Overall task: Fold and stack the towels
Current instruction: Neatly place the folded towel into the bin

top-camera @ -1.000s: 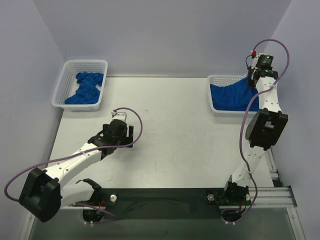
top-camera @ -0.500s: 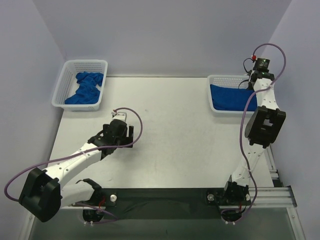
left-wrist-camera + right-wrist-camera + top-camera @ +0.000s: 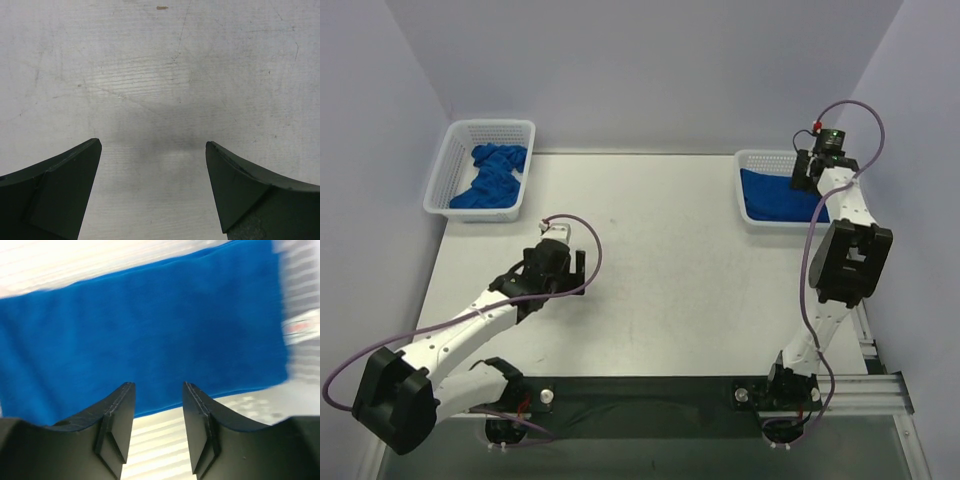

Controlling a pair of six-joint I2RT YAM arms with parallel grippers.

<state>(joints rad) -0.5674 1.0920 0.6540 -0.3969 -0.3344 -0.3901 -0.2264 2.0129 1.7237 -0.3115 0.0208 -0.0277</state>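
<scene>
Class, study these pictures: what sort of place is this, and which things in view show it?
Probably a robotics lab test cell: a left arm and right arm bolted to a white table, plain walls around, and a mesh basket of blue towels.

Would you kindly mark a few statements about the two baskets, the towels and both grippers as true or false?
1. The left gripper hangs open over the white table. True.
2. The left white plastic mesh basket holds neatly folded towels. False: its royal-blue cloth towels lie crumpled.
3. The right gripper clamps a towel. False: its jaws stand apart, empty, above the flat blue towel in the right white mesh basket.
4. A white tag shows at that flat towel's edge. True.
</scene>
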